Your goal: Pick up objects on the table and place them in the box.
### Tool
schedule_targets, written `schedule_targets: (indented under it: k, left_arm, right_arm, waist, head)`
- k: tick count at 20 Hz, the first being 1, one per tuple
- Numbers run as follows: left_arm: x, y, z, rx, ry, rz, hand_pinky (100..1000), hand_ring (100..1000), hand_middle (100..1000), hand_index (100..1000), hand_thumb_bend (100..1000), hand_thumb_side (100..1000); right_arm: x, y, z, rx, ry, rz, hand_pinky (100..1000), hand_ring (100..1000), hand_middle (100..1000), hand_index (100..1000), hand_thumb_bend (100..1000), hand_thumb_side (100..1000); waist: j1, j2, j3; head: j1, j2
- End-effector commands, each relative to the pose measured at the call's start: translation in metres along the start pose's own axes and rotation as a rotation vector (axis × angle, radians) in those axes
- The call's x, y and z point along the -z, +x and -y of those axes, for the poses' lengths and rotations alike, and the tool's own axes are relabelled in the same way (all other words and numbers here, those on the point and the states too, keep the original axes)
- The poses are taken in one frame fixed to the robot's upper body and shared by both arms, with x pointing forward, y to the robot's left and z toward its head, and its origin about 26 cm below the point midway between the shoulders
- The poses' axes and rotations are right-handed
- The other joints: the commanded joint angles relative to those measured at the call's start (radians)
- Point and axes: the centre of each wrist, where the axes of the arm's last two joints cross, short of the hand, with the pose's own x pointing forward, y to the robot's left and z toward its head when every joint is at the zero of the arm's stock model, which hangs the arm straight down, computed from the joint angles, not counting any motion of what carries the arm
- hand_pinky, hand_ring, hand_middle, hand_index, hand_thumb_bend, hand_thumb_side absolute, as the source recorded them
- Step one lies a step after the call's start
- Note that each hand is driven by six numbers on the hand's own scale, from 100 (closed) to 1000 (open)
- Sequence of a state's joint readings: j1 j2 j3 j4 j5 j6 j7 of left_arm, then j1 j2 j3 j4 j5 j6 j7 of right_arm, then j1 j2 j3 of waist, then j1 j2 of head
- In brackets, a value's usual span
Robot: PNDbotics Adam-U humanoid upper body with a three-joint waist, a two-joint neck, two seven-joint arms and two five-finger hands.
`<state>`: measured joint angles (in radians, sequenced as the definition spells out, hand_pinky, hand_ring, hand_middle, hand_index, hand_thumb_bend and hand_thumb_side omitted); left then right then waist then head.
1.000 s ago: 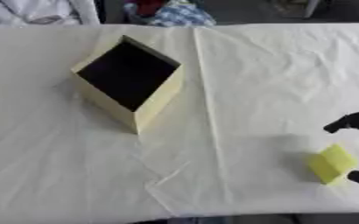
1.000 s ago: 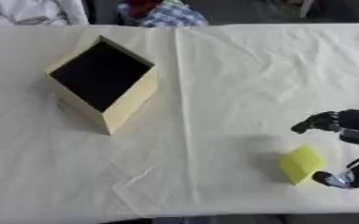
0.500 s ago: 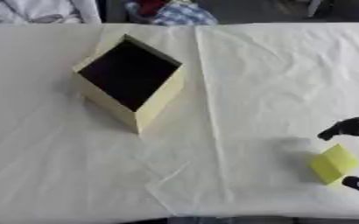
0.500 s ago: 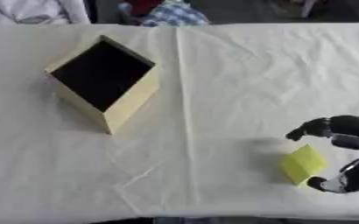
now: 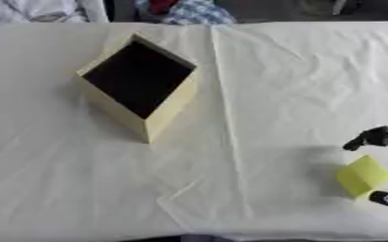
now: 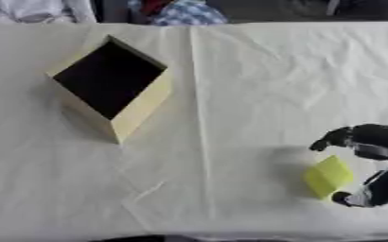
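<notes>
A small yellow block (image 6: 328, 176) lies on the white cloth at the lower right. My right hand (image 6: 378, 142) reaches in from the right edge and straddles it. Its dark fingers (image 6: 331, 138) hang just above the block's upper corner with a small gap. The thumb (image 6: 356, 196) sits at the block's lower right edge. The hand is open around the block and has not closed on it. The open yellow box (image 5: 139, 79) with a dark inside stands at the upper left, turned corner-on. My left hand shows in no view.
The white cloth covers the table (image 5: 255, 71), with creases running down its middle. Folded clothing (image 5: 193, 12) lies past the far edge. The table's near edge (image 5: 189, 236) runs along the bottom of the view.
My right hand has moved down, bringing its fingers and thumb closer around the yellow block. The block and the box have stayed put.
</notes>
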<state>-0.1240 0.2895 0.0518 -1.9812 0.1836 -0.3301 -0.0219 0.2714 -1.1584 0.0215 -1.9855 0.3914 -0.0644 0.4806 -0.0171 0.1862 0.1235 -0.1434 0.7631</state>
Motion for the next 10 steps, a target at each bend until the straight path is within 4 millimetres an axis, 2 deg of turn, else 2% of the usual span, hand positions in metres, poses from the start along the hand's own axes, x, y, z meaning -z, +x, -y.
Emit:
schedule_targets:
  k: [1,4,8,10]
  left_arm:
    - [0.0058,0.0063,-0.0012,0.01,-0.019,0.03,719,790,854,688,100,741]
    - [0.0059,0.0062,-0.0011,0.01,-0.022,0.029,719,790,855,688,100,741]
    - [0.0058,0.0062,-0.0009,0.011,-0.028,0.028,720,790,855,687,100,741]
    - [0.0058,0.0062,-0.0008,0.011,-0.03,0.027,720,791,855,687,100,741]
  right_arm:
    - [-0.0023,0.0025,0.0075,-0.035,0.005,-0.021,841,887,807,911,407,250]
    - [-0.0019,0.0027,0.0067,-0.019,-0.006,-0.036,785,840,763,872,317,240]
    - [-0.001,0.0034,0.0069,0.011,-0.043,-0.027,722,768,671,785,244,197]
    - [-0.0008,0.0036,0.0069,0.025,-0.068,-0.031,691,741,614,731,174,225]
  waist:
    - [0.001,-0.007,0.0]
    - [0.002,-0.005,0.0]
    - [0.003,-0.004,-0.001]
    - [0.003,-0.004,-0.001]
  head:
    - [-0.004,-0.005]
    - [-0.005,-0.004]
    - [-0.008,-0.003]
    - [-0.009,-0.004]
